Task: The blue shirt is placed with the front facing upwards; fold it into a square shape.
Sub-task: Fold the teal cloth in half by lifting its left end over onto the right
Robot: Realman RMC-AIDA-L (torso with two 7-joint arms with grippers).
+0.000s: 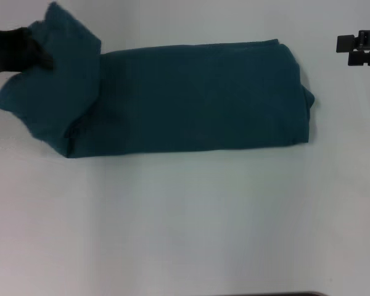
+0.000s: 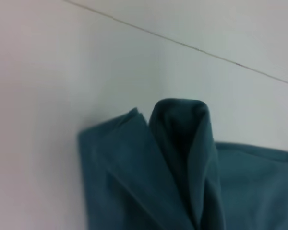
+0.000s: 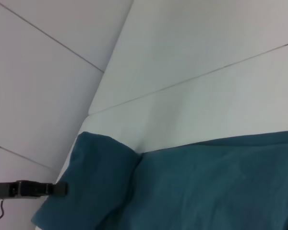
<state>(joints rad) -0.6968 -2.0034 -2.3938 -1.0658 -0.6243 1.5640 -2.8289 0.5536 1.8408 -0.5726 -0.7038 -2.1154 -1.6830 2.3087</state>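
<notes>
The blue shirt [image 1: 191,98] lies folded into 1 long band across the far part of the white table [image 1: 185,222]. The left gripper [image 1: 40,55] pinches its lifted left end. The right gripper [image 1: 361,49] hovers apart beyond the right end; whether its grip is spread cannot be told.

We see a plain white table [image 1: 185,234] filling the head view, evenly lit with only soft shadows. Along its near edge a thin dark strip [image 1: 296,293] shows. In the wrist views, thin dark seams [image 3: 192,76] run across pale panels, and the white surface [image 2: 48,72] looks smooth.
</notes>
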